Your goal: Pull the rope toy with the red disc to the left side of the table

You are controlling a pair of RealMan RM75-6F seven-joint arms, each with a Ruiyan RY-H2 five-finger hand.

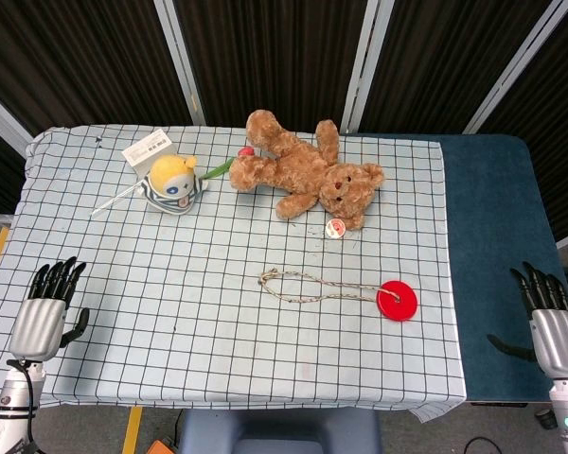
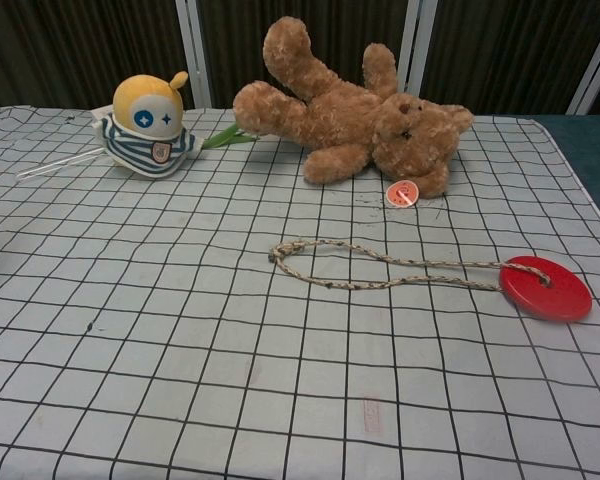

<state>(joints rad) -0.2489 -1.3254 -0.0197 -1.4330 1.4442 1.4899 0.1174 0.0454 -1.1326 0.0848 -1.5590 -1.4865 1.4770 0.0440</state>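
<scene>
The rope toy lies flat on the checked cloth (image 1: 123, 312), right of centre: its red disc (image 1: 398, 300) sits near the cloth's right edge, and the rope (image 1: 308, 287) trails leftward from it, ending in a loop (image 2: 290, 252). That loop is the end nearest the left side (a sensible place to take hold, I judge, since the disc would then follow the line).

Nothing touches the toy yet. The left hand (image 1: 45, 312) hovers over the cloth's near-left corner, fingers extended and slightly apart, holding nothing. The right hand (image 1: 549, 317) hovers over the blue surface (image 1: 492, 227) beyond the cloth; its fingers appear apart and empty, though it is partly cut off.

Behind the rope, well apart, lie a brown teddy bear (image 1: 308, 170) and a yellow-headed doll (image 1: 173, 182).
</scene>
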